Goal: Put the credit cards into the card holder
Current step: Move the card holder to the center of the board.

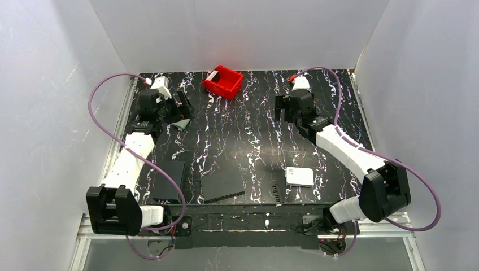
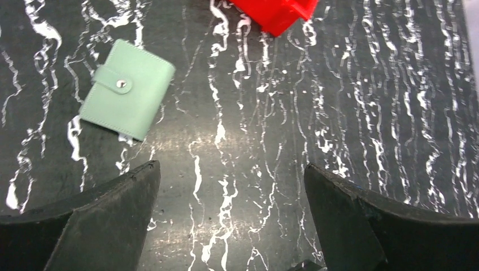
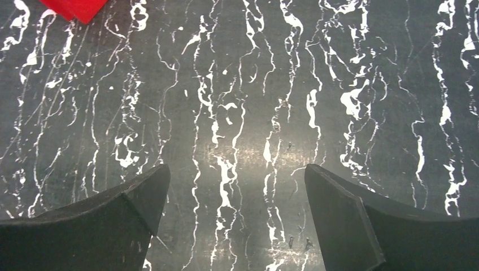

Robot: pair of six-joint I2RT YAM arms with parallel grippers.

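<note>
card holder (image 2: 126, 89) closed, marbled table (image 1: 254, 132), white walls (image 1: 226, 34)

both arms reach forward from the near edge. the left arm (image 1: 131, 157) runs straight up the left side, wrist bent so the left gripper (image 2: 230, 169) faces inward, jaws spread wide, nothing between its fingers (image 2: 113, 220). the right arm (image 1: 345, 148) angles inward from the right, and the right gripper (image 3: 237, 169) also faces inward, jaws wide apart, holding nothing.
</note>
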